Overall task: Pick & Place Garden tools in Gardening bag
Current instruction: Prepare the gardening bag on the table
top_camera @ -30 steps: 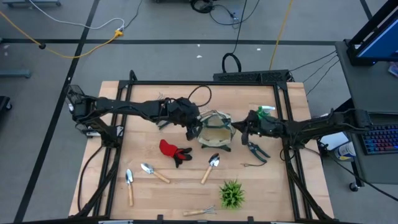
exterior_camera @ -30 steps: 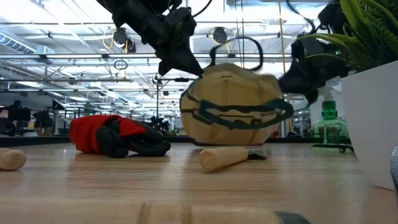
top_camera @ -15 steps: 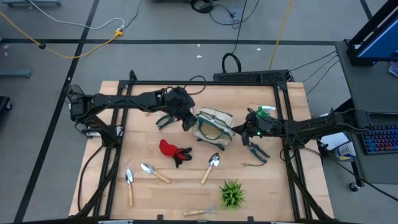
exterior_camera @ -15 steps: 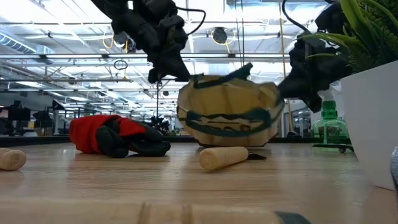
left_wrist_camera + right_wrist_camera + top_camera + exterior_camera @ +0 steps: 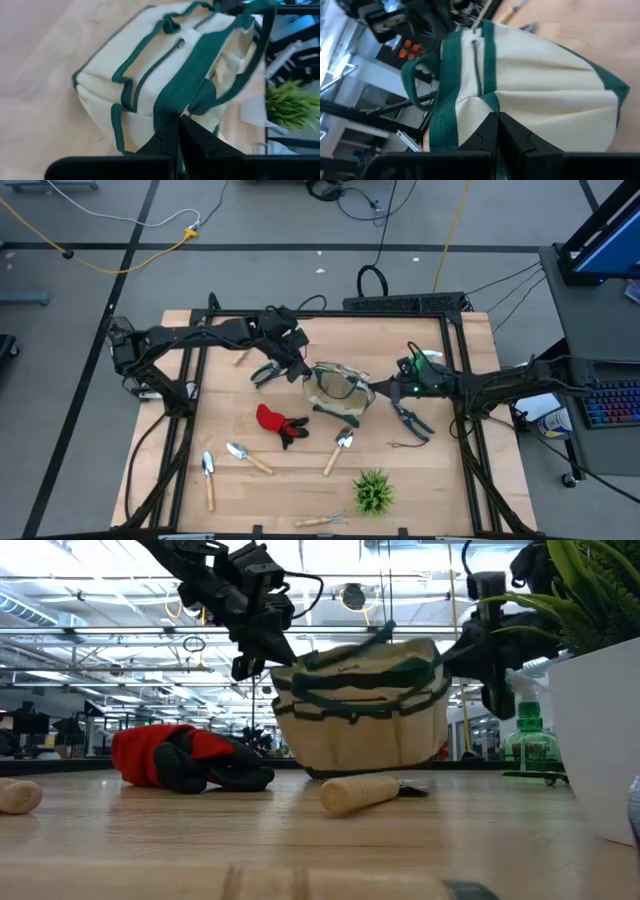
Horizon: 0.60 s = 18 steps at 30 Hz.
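Cream fabric of the gardening bag (image 5: 340, 388) is now pulled upright at mid-counter (image 5: 440, 480), having been slumped a moment earlier; it is pinched by the left gripper (image 5: 300, 370) and right gripper (image 5: 392, 391), both clamped on its green trim, readying its mouth for tools.

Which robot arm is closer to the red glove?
Left. Its end effector grips the gardening bag just above the red glove; the right end effector grips the bag's far side.
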### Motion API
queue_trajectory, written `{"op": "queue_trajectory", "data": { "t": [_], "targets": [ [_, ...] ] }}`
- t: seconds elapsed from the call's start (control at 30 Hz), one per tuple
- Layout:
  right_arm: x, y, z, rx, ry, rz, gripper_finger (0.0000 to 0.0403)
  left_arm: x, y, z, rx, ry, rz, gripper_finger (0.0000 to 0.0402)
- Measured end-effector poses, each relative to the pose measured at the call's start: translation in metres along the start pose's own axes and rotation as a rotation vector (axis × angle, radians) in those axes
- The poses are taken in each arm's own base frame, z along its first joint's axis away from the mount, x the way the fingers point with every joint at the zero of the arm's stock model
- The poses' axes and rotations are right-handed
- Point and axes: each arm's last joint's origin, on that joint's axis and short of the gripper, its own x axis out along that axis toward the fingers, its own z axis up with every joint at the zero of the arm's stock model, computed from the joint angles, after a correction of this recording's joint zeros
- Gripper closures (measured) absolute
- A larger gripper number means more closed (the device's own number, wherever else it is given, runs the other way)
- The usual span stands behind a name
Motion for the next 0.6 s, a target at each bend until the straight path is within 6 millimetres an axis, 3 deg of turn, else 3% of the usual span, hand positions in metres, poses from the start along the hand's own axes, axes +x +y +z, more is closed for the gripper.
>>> {"op": "queue_trajectory", "data": {
  "t": [0.23,0.47,0.6],
  "targets": [
    [0.005,-0.01,-0.006,0.076,0.021,-0.062,0.0402,0.0,0.002,-0.002,0.02,0.005,0.061,0.0395],
    [0.006,-0.015,-0.001,0.062,-0.026,-0.1,0.0398,-0.001,0.008,0.002,0.105,-0.066,0.274,0.0348],
    [0.006,-0.018,0.005,0.023,-0.067,-0.12,0.0397,-0.002,0.008,0.003,0.178,-0.078,0.308,0.0317]
  ]
}}
